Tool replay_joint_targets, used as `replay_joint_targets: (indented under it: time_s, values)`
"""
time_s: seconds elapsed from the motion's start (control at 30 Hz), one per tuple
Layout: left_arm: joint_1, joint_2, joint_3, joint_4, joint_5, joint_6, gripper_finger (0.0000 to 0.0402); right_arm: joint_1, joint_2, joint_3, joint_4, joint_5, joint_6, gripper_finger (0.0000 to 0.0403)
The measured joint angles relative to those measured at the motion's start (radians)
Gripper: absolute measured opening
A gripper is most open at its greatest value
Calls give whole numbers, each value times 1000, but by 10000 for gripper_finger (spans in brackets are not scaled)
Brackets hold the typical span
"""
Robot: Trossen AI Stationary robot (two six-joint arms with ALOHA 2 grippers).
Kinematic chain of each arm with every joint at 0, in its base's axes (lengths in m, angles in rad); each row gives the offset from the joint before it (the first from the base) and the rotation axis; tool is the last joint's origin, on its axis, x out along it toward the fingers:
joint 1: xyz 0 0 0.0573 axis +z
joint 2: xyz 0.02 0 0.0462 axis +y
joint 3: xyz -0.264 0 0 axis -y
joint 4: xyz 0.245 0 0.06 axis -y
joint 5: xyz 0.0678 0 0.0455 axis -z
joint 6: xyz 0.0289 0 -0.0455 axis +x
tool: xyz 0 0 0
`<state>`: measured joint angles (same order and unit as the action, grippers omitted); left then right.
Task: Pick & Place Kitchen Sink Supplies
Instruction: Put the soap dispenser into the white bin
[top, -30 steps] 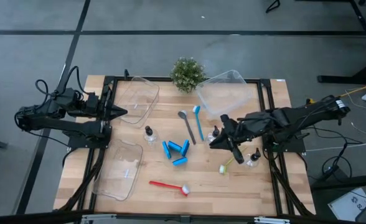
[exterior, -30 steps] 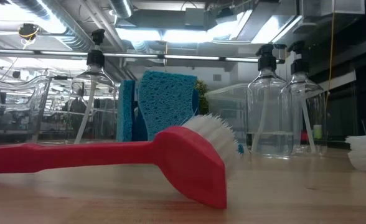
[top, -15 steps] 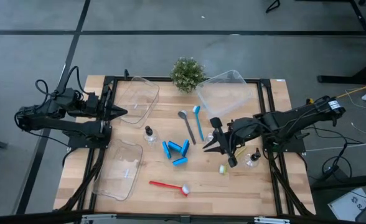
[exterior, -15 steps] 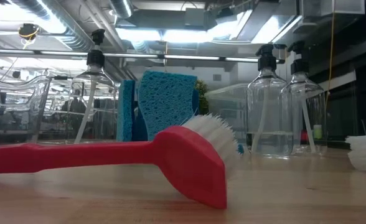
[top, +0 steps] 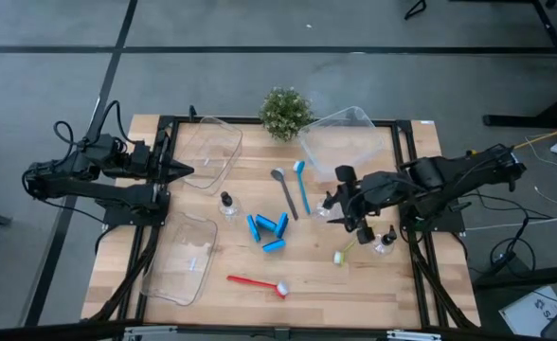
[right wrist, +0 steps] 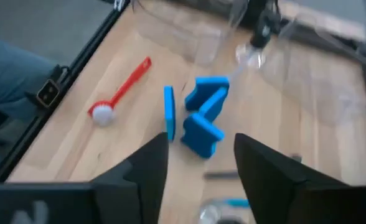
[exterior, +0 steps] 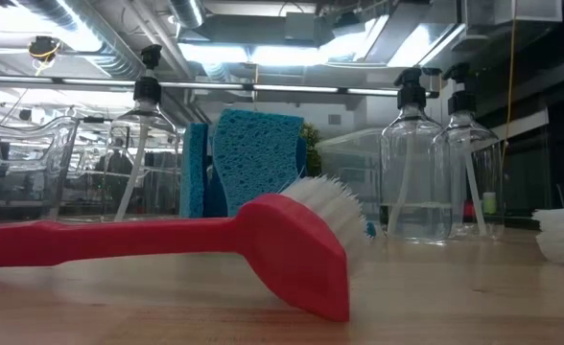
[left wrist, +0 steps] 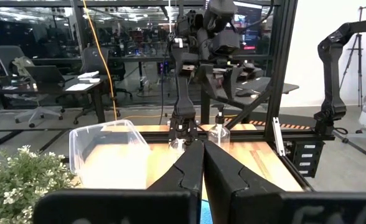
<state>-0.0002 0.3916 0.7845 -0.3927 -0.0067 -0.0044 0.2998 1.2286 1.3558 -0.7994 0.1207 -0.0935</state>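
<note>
My right gripper (top: 333, 206) (right wrist: 200, 146) hangs open above the table's right half, beside a small clear black-capped bottle (top: 327, 202); nothing shows between its fingers. A yellow-green brush (top: 344, 252) and a second bottle (top: 385, 242) are on the wood just nearer. Blue sponge pieces (top: 269, 230) (right wrist: 205, 115) stand on edge at mid-table, with a third bottle (top: 226, 203) to their left. The grey brush (top: 284, 191) and blue brush (top: 302, 185) lie farther back, the red brush (top: 258, 282) (exterior: 292, 249) near the front. My left gripper (top: 186, 171) (left wrist: 201, 152) waits shut at the left.
Clear plastic bins sit at the far left (top: 208, 152), far right (top: 340, 137) and near left (top: 182, 258). A small potted plant (top: 285, 112) stands at the far edge. A black frame rail (top: 406, 156) runs along the table's sides.
My right gripper has pulled away from the yellow-green brush, staying about level and shifting toward the far edge, next to the bottle. It has rolled and tipped as it went. The brush stays lying on the table.
</note>
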Motion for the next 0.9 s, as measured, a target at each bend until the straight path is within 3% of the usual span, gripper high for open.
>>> replay_joint_targets:
  time_s: [0.5,0.9]
  values:
    - [0,0,0,0,0,0,6,95,21,-5,-210,-1,262,179]
    - [0,0,0,0,0,0,8,144,99,-6,-220,-1,273,172]
